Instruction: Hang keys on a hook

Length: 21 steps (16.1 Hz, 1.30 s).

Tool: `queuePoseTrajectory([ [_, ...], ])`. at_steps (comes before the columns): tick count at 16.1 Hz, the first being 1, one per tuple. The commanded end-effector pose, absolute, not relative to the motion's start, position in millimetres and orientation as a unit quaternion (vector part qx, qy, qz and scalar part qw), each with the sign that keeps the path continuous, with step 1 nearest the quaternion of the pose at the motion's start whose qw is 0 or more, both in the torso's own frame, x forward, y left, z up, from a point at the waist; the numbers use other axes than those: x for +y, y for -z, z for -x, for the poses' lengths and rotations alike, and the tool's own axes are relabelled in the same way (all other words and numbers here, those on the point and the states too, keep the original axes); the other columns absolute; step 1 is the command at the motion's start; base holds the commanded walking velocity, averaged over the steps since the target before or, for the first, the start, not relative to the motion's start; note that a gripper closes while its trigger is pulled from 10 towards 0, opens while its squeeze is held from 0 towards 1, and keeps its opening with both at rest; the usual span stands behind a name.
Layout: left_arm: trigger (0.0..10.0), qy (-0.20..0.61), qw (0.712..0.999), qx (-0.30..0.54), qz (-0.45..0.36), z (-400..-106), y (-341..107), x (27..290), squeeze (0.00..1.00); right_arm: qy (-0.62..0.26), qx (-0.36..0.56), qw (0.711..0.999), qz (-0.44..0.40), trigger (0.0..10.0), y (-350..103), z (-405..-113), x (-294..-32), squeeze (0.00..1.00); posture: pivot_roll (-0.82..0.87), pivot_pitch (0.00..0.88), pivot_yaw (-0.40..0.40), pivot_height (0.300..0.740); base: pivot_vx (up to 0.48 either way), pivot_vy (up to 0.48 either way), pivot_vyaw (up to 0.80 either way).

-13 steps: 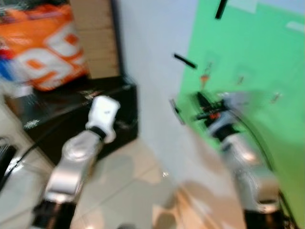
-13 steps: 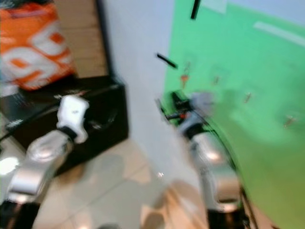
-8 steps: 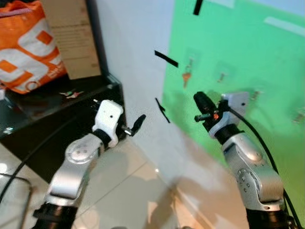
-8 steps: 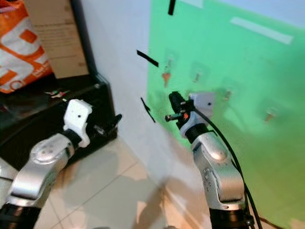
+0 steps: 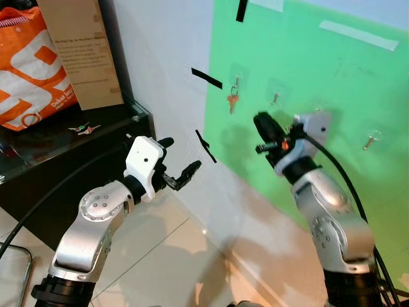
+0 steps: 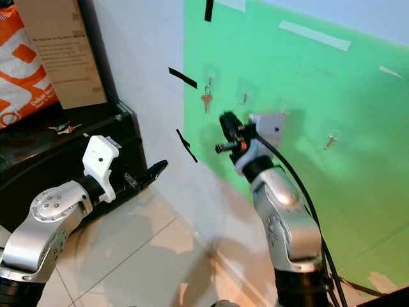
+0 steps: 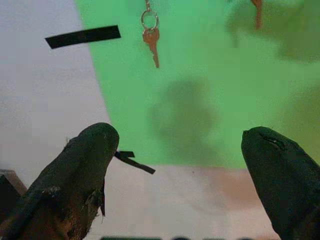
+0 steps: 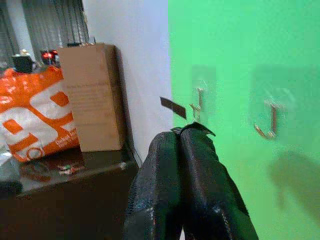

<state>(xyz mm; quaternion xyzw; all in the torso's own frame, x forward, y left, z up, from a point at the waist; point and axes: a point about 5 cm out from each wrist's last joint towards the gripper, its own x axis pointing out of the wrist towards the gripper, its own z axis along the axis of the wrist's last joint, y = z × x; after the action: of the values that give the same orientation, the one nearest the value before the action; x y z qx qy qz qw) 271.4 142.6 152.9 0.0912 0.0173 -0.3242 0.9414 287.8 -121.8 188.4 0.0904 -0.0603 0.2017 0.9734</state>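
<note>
Our right tool [image 5: 263,128], fingers pressed together, is raised near the green sheet [image 5: 358,77]; our left tool [image 5: 179,163] hangs spread, lower, before the white wall [image 5: 166,38]. The keys [image 5: 232,101] hang on the leftmost hook [image 5: 236,80]. A dark bench [image 5: 57,153] carries a cardboard box [image 5: 80,54] and orange bag [image 5: 29,70], cut off at the edge

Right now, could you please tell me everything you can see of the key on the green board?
The key is small and reddish-copper, looks like metal, and hangs blade down from a silver ring. The ring sits on the leftmost hook, a clear adhesive one stuck to the green board. It hangs straight and flat against the board, just right of a strip of black tape. Neither gripper touches it; the open left gripper is below it.
</note>
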Motion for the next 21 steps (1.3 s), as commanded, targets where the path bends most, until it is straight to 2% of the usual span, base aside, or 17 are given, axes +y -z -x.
queuePoseTrajectory([
  [1, 10.0, 0.333, 0.938, 0.015, -0.091, -270, -156, 142, 0.00, -0.207, -0.051, 0.973, -0.092, 10.0, -187, -291, -118, 0.00, 0.00, 0.000, -0.026, 0.740, 0.000, 0.000, 0.00],
  [9, 10.0, 0.354, 0.932, 0.012, -0.082, -266, -161, 138, 0.00, -0.172, -0.069, 0.976, -0.117, 10.0, -198, -310, -118, 0.00, 0.02, 0.000, -0.031, 0.740, 0.000, 0.000, 0.00],
  [21, 10.0, 0.362, 0.929, 0.014, -0.080, -265, -161, 138, 0.00, -0.132, -0.070, 0.980, -0.133, 10.0, -197, -320, -122, 0.00, 0.02, 0.000, -0.034, 0.740, 0.000, 0.000, 0.00],
])
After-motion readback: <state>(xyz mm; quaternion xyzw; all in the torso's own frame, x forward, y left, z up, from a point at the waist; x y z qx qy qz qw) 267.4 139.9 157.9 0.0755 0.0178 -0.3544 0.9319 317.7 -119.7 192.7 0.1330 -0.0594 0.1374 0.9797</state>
